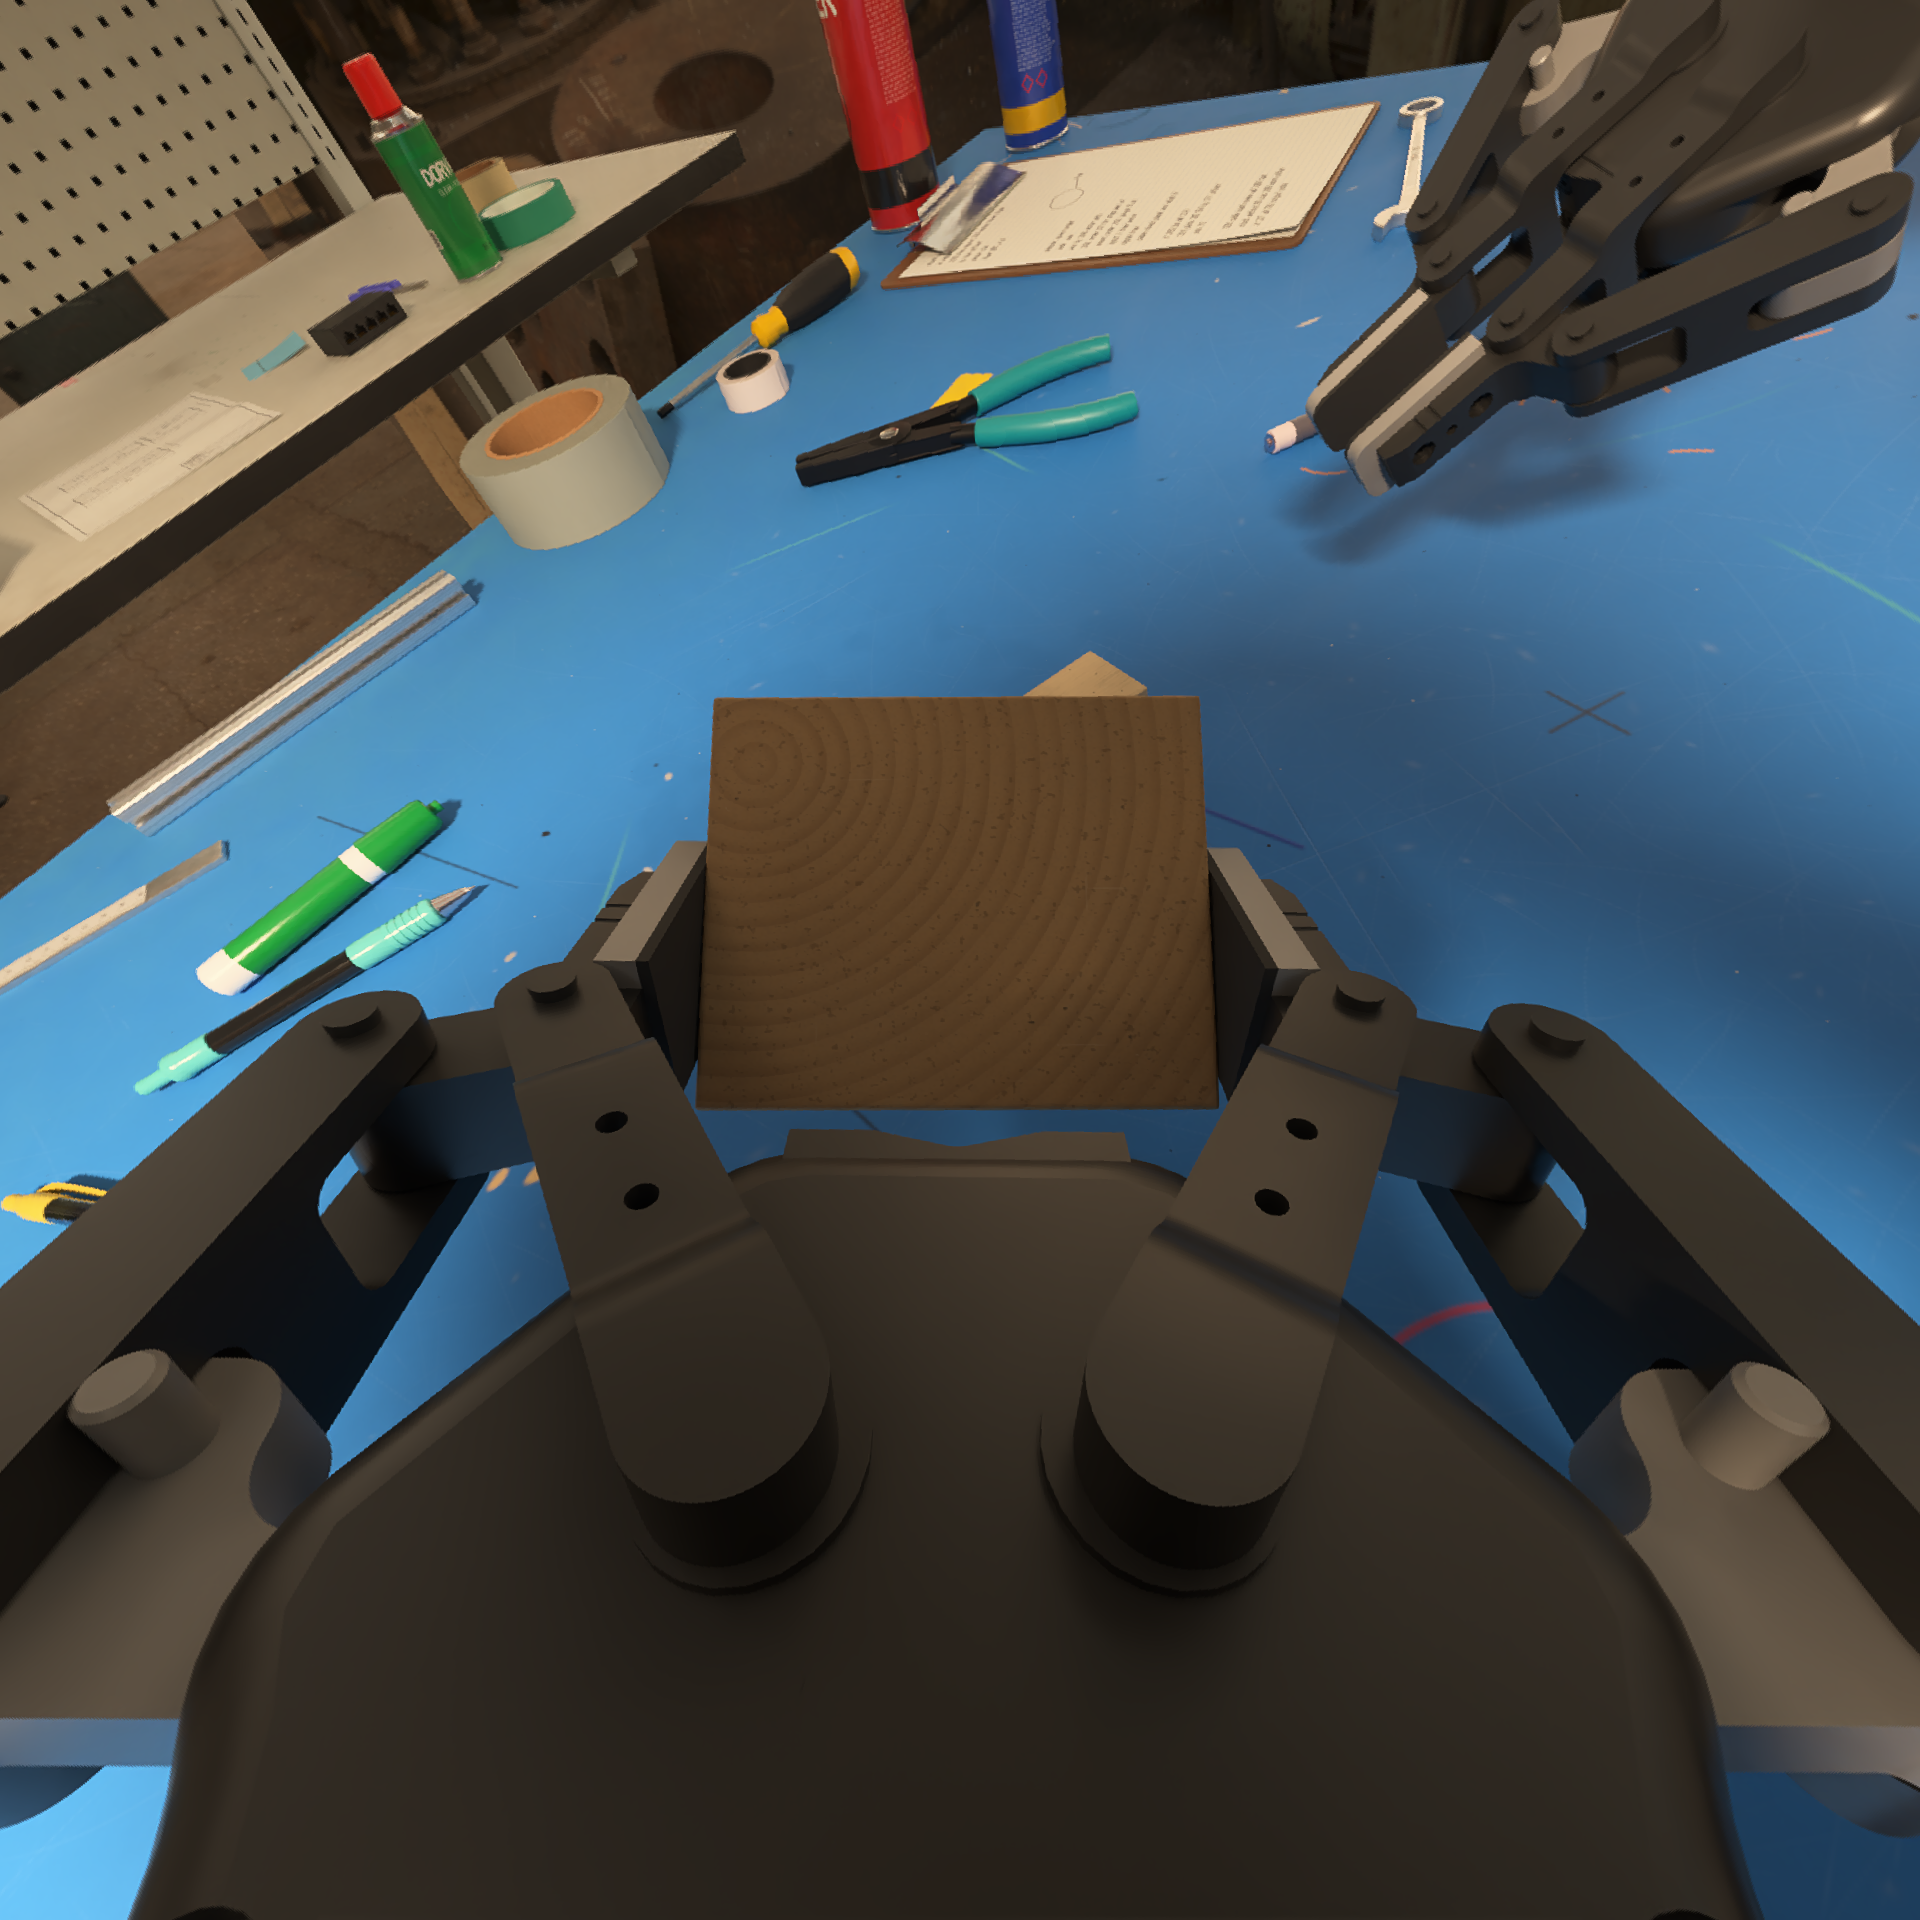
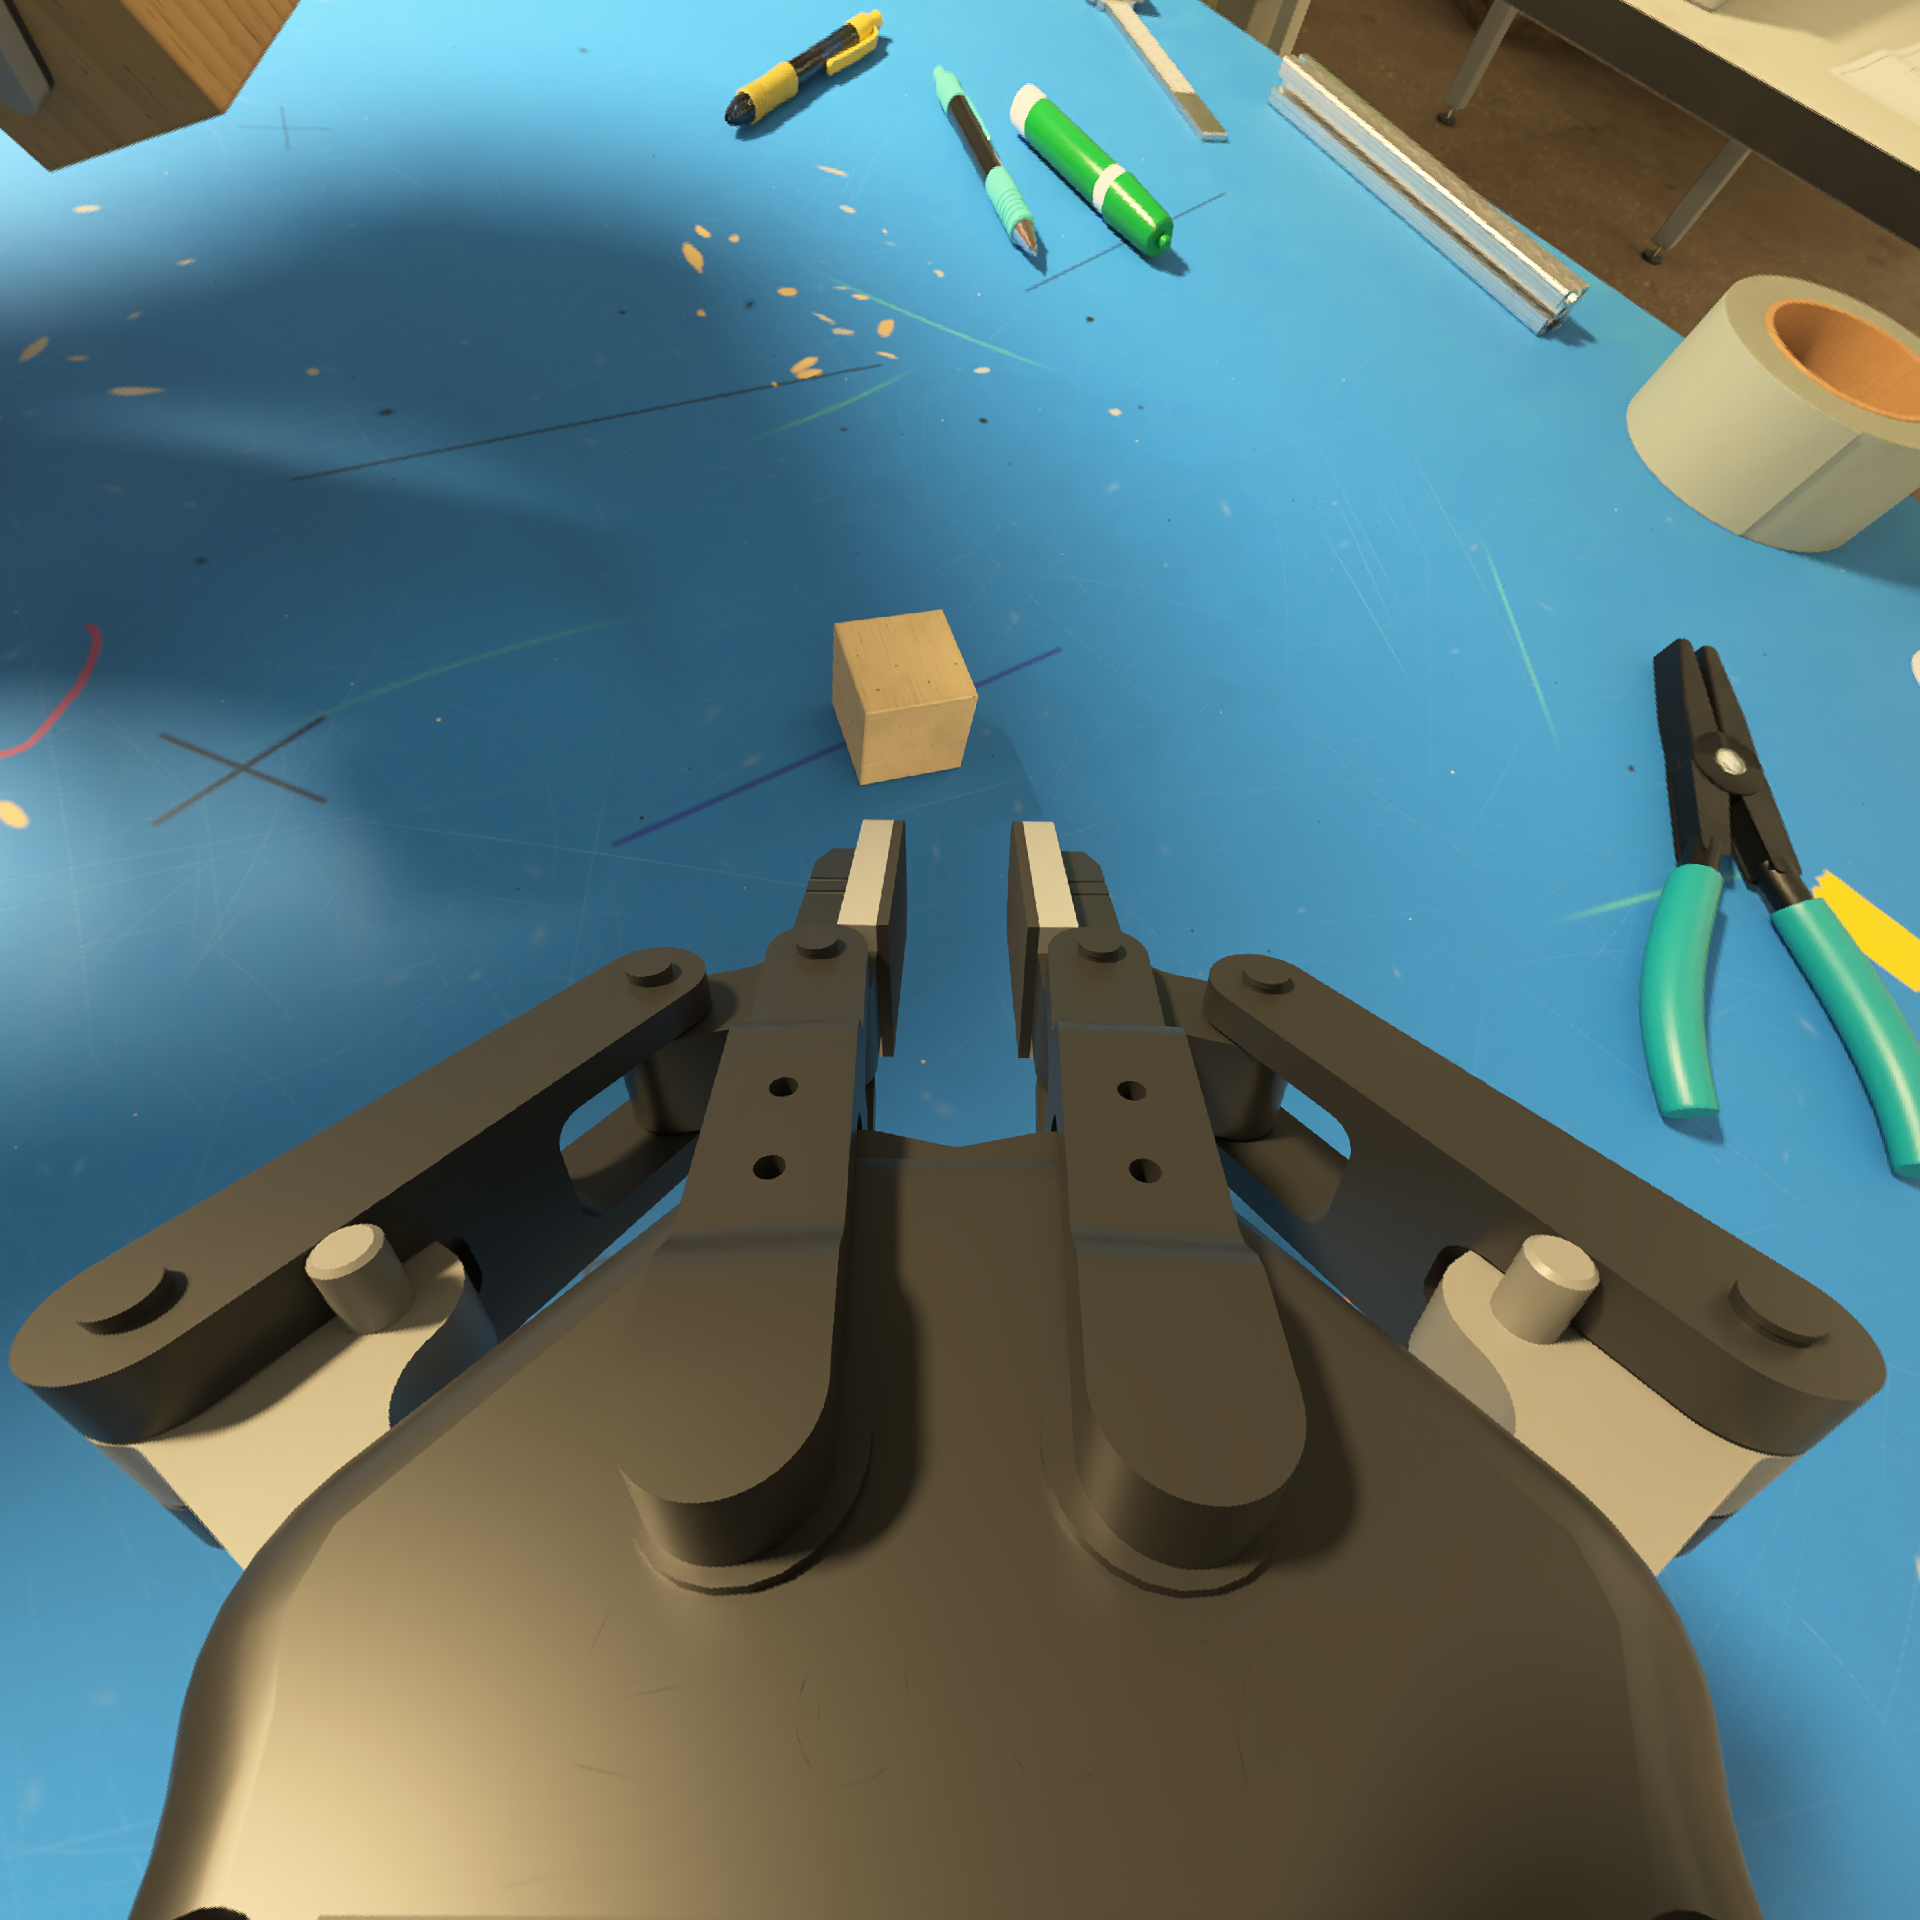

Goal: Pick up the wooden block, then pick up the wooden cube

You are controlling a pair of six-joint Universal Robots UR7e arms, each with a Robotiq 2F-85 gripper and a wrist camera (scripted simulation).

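While left gripper (image 1: 956,935) clamps wooden block (image 1: 956,904), wooden cube (image 2: 902,694) ahead of right gripper (image 2: 956,883)

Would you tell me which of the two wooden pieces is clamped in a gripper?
The large dark wooden block, held between the left gripper jaws; the small pale wooden cube sits free on the table.

The wooden block (image 1: 956,904), dark brown with curved ring grain on its broad face, sits raised off the blue table (image 2: 1247,644), while the small pale wooden cube (image 2: 902,694) rests flat on that table, turned slightly askew.
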